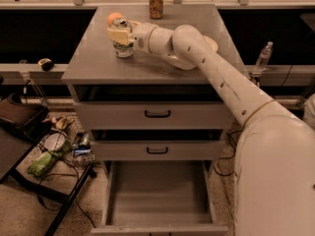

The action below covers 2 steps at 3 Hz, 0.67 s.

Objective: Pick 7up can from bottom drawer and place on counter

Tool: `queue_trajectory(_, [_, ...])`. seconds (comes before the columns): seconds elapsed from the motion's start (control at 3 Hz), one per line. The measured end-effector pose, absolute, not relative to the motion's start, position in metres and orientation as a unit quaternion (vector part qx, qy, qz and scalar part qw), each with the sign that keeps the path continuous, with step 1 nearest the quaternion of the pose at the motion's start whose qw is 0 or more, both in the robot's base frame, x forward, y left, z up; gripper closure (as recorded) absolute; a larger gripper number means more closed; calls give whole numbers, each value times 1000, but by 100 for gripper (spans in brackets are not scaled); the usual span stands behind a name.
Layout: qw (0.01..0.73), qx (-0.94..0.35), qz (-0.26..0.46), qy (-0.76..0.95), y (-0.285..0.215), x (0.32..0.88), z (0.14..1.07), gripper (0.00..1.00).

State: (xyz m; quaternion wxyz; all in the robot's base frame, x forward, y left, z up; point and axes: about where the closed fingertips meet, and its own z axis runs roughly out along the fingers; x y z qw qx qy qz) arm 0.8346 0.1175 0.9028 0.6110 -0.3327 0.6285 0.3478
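Nearest to you, the bottom drawer is pulled out and you see its grey floor. Above it are the two upper drawers, both closed, each with a black handle.

Higher, on the counter, the 7up can stands upright in the left part, not far from the left edge. The gripper is at the top half of this can, and its pale fingers are opening around it, so it is letting go of the can. The base of the can is at the surface of the counter, but you cannot tell if it fully rests there.

The white arm reaches to it from the right, across the counter. Just behind the gripper lies an orange. A pale bowl is partly hidden behind the arm. At the far edge stands a brown patterned can, well apart from the 7up can.
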Motion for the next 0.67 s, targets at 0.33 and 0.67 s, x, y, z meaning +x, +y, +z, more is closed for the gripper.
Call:
queue_trajectory(0.33, [611, -333, 348, 628, 118, 835, 903, 58])
queue_trajectory(0.67, [611, -333, 348, 628, 118, 835, 905, 27])
